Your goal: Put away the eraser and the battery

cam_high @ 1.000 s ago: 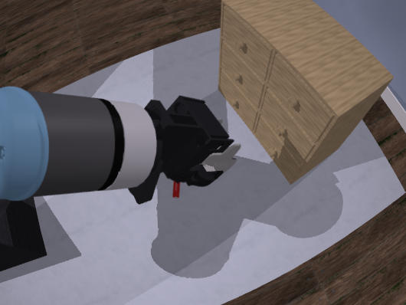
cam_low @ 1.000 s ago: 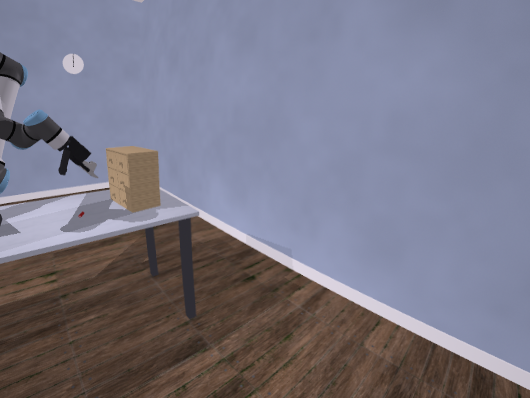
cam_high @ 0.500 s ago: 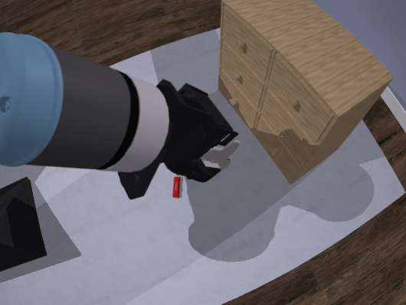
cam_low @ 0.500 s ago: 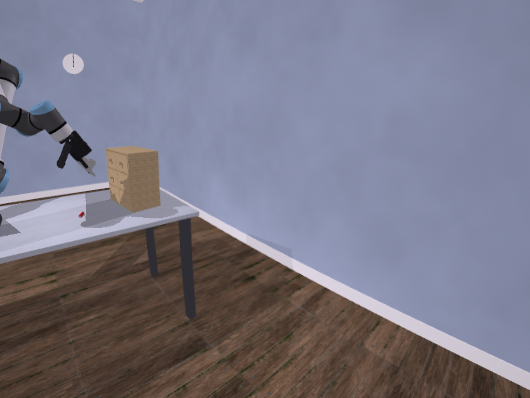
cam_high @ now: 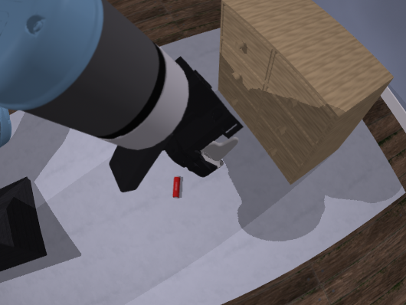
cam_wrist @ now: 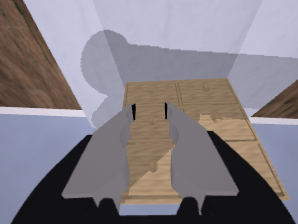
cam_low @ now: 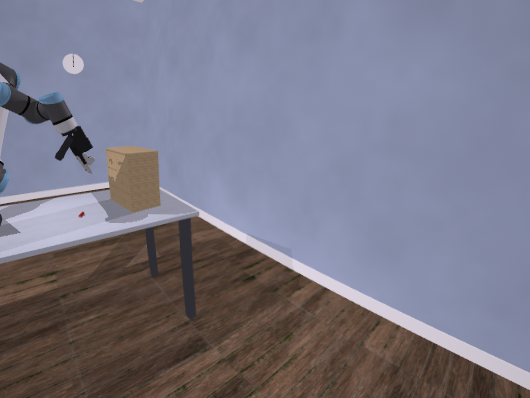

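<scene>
The red AAA battery [cam_high: 176, 187] [cam_low: 81, 214] is a little round stick. It lies on the smooth, pale bench [cam_high: 172, 249] [cam_low: 65, 235] [cam_wrist: 200, 30], apart from the jaws. Its pale mark is too small to read. The gripper [cam_high: 230, 152] [cam_low: 92, 166] [cam_wrist: 150, 104] has its grey jaws a little bit open, holding nothing, by the boxy, stripy wooden chest [cam_high: 329, 57] [cam_low: 142, 180] [cam_wrist: 205, 100]. I can't tell where the eraser is.

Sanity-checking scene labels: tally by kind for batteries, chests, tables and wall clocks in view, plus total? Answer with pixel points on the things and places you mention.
AAA battery [cam_high: 176, 187] [cam_low: 81, 214]: 1
chest of drawers [cam_high: 314, 57] [cam_low: 145, 180] [cam_wrist: 210, 105]: 1
table [cam_high: 153, 237] [cam_low: 50, 230] [cam_wrist: 175, 25]: 1
wall clock [cam_low: 73, 64]: 1
Total: 4
</scene>
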Available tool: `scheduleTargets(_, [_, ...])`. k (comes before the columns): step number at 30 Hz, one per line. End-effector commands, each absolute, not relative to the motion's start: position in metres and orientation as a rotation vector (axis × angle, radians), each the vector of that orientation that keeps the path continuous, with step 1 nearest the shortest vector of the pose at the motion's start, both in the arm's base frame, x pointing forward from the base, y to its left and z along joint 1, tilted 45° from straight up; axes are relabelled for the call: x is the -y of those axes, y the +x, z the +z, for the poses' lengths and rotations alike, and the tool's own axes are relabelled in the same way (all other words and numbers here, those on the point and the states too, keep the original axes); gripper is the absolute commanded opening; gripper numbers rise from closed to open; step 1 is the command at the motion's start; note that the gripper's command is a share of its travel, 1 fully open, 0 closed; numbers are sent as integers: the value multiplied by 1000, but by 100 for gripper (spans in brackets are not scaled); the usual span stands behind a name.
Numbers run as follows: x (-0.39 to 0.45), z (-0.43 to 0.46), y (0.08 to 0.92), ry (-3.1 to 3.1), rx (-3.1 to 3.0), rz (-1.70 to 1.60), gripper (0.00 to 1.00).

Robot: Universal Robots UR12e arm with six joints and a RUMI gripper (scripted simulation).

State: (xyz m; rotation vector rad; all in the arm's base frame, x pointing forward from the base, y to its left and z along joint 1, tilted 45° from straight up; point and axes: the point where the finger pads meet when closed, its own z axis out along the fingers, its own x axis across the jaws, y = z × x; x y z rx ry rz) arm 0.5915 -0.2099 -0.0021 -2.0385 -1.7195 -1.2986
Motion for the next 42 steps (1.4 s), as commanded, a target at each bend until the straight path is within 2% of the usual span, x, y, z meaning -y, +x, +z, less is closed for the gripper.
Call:
scheduleTargets(1, [215,2,586,-1996,1740,-1223,20])
scheduleTargets(42, [236,21,556,-1803,1803,-870,20])
